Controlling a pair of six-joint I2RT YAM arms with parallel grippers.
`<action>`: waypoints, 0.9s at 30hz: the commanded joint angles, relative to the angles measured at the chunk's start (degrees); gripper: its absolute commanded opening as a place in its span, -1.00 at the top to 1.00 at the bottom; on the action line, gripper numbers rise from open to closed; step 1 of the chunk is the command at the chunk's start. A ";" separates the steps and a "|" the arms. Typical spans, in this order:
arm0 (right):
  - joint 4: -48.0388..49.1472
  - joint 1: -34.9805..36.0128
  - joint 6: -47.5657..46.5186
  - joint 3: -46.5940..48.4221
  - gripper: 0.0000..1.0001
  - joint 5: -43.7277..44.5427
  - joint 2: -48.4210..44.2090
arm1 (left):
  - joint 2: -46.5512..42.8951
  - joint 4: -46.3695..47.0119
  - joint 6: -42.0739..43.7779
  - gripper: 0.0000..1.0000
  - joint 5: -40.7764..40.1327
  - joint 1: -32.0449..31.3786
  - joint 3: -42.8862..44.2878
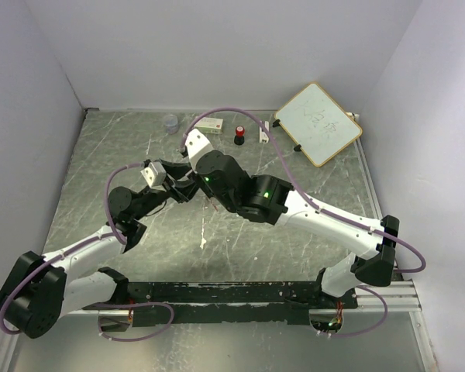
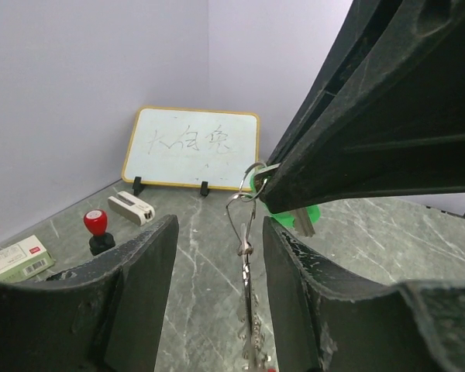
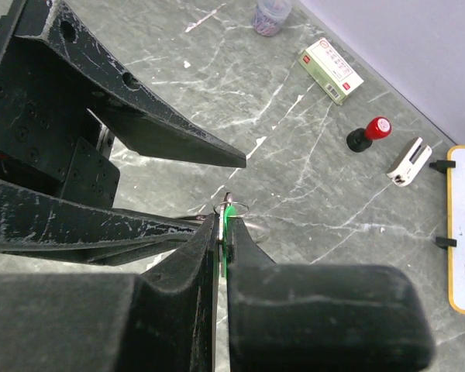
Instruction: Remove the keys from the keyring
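Keyring point(image 2: 246, 232), left wrist view: it hangs between the spread fingers of the left gripper point(image 2: 219, 225), seemingly ungripped. Right wrist view: the right gripper point(image 3: 223, 229) pinches the green key point(image 3: 227, 217) at the ring. Top view: both meet over the table point(image 1: 310, 178); I judge the left should clamp the ring before the key is worked round its coil.

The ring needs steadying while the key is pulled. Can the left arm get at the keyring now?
Probably yes: the left gripper is open and the keyring hangs between its fingers; the right gripper only pinches the green key.
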 commanded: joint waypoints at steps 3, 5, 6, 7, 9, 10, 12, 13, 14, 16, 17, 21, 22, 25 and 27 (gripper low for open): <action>0.37 0.87 -0.34 1.85 1.00 -0.15 0.19 | 0.95 4.37 0.18 -0.13 -0.72 -0.40 -0.61; 0.31 0.98 -0.25 1.86 1.00 -0.11 0.20 | 0.88 4.64 0.27 -0.13 -0.91 -0.37 -0.66; 0.31 1.02 -0.26 1.73 1.00 -0.12 0.22 | 0.81 4.58 0.28 -0.13 -1.00 -0.36 -0.71; 0.39 1.02 -0.31 1.71 1.00 -0.11 0.29 | 0.85 4.66 0.32 -0.12 -1.01 -0.40 -0.76; 0.33 1.10 -0.35 1.86 1.00 -0.11 0.38 | 0.77 4.71 0.36 -0.12 -1.08 -0.40 -0.83; 0.37 1.04 -0.42 1.94 1.00 -0.12 0.37 | 0.73 4.71 0.41 -0.13 -1.10 -0.37 -0.84; 0.44 1.11 -0.50 1.89 1.00 -0.11 0.49 | 0.70 4.63 0.49 -0.12 -1.23 -0.35 -0.83; 0.46 1.16 -0.52 1.90 1.00 -0.11 0.50 | 0.70 4.56 0.53 -0.12 -1.27 -0.40 -0.83; 0.49 1.17 -0.51 1.94 1.00 -0.11 0.46 | 0.62 4.58 0.56 -0.12 -1.40 -0.41 -0.88; 0.44 1.18 -0.51 1.99 1.00 -0.11 0.59 | 0.64 4.72 0.56 -0.12 -1.45 -0.41 -1.00; 0.42 1.16 -0.52 1.99 1.00 -0.06 0.62 | 0.61 4.83 0.54 -0.12 -1.41 -0.38 -1.06; 0.44 1.18 -0.51 2.27 1.00 0.16 0.82 | 0.42 4.89 0.45 -0.13 -1.25 -0.40 -1.27; 0.41 1.18 -0.52 2.29 1.00 0.15 0.83 | 0.39 4.89 0.45 -0.13 -1.34 -0.41 -1.24; 0.50 1.28 -0.51 2.39 1.00 0.23 1.11 | -0.05 4.73 0.50 -0.14 -1.42 -0.41 -1.42; 0.54 1.26 -0.46 2.41 1.00 0.18 1.21 | -0.27 4.63 0.48 -0.14 -1.52 -0.38 -1.54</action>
